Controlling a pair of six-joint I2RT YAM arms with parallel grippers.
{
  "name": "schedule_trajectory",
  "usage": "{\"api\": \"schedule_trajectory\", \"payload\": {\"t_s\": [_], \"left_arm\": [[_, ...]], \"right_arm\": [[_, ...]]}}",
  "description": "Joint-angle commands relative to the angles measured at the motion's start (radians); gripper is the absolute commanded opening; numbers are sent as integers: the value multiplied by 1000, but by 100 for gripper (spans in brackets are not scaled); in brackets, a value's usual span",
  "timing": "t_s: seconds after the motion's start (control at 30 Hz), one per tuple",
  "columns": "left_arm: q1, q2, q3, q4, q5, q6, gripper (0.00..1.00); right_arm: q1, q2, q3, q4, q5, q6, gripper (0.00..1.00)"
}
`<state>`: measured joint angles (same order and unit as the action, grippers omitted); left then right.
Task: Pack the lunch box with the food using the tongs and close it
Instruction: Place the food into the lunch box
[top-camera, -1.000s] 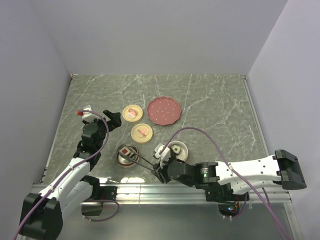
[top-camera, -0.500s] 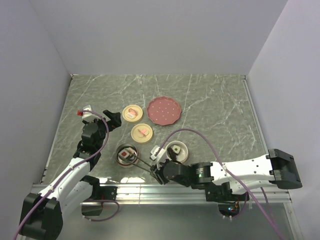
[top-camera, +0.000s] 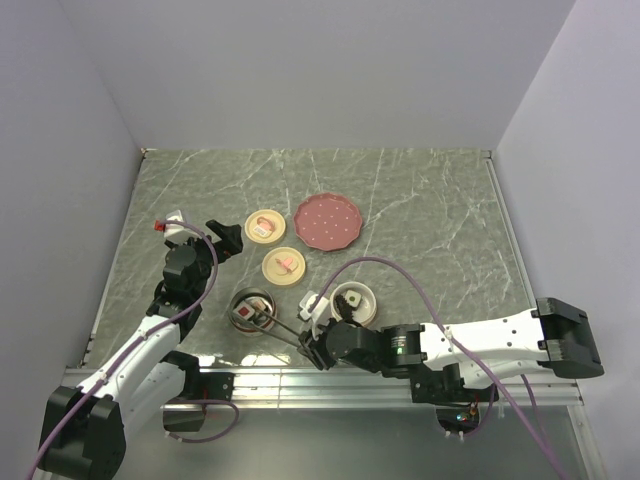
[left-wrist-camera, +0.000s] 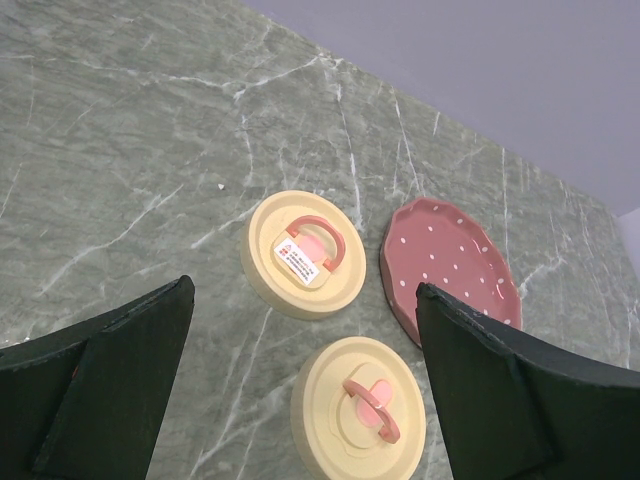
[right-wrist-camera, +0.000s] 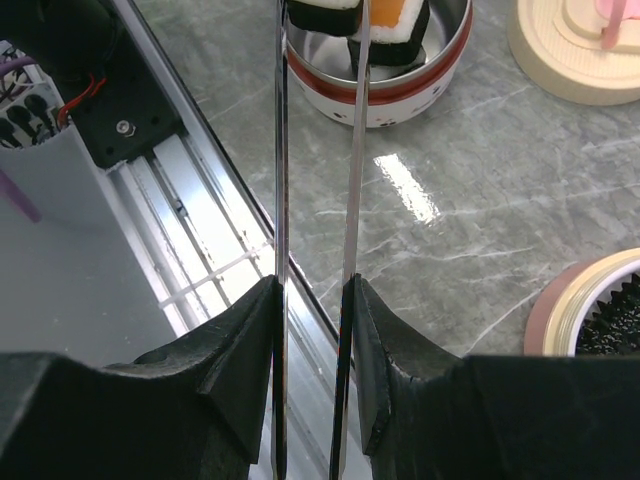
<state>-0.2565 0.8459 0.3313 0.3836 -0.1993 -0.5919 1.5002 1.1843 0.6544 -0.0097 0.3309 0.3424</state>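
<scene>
Near the front edge of the worktop (top-camera: 430, 220), left of centre, stands the metal bowl (right-wrist-camera: 385, 95) of the lunch box, holding a white-topped piece (right-wrist-camera: 320, 12) and an orange-topped piece (right-wrist-camera: 395, 20) side by side. Item in use: the tongs (right-wrist-camera: 281, 180), both arms pinched together by the right gripper (right-wrist-camera: 312, 330), whose jaws are clamped on them. The tips reach over this bowl, and it cannot be told whether they grip a piece. Change over the last second: the right wrist sits slightly nearer the front edge, and the tips have sunk from the bowl's far rim toward its middle. This reads as a piece being delivered, with release not yet made. The right arm lies low, stretched leftward along the front edge. Just right of the first bowl, a second bowl (top-camera: 368, 290) contains a dark piece (top-camera: 352, 298) and a white piece with a green top. The left gripper (left-wrist-camera: 305, 290) hangs with jaws wide apart and empty to the left of two cream lids (left-wrist-camera: 305, 255) beside a pink plate (left-wrist-camera: 450, 265), so closing is still to do.
</scene>
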Motion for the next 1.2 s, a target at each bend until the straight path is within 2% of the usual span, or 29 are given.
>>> {"api": "schedule_trajectory", "payload": {"t_s": [0.0,0.37,0.53,0.63,0.67,0.77,1.17], "left_arm": [[5,-15,-3,44,11,-6,99],[5,-11,0,43,12,-6,99],[5,-16,-3,44,11,-6,100],[5,-18,-5,44,12,-6,99],[5,-16,-5,44,11,-6,99],[5,-18,-5,44,11,-6,99],[5,-16,-5,46,12,-6,100]], "right_arm": [[-1,11,56,60,-20,-13,11],[-1,47,73,45,-1,-5,12],[-1,38,73,16,62,14,16],[-3,34,74,16,68,15,24],[-3,34,76,16,68,15,30],[-1,46,80,16,68,17,36],[-3,26,74,25,60,13,49]]}}
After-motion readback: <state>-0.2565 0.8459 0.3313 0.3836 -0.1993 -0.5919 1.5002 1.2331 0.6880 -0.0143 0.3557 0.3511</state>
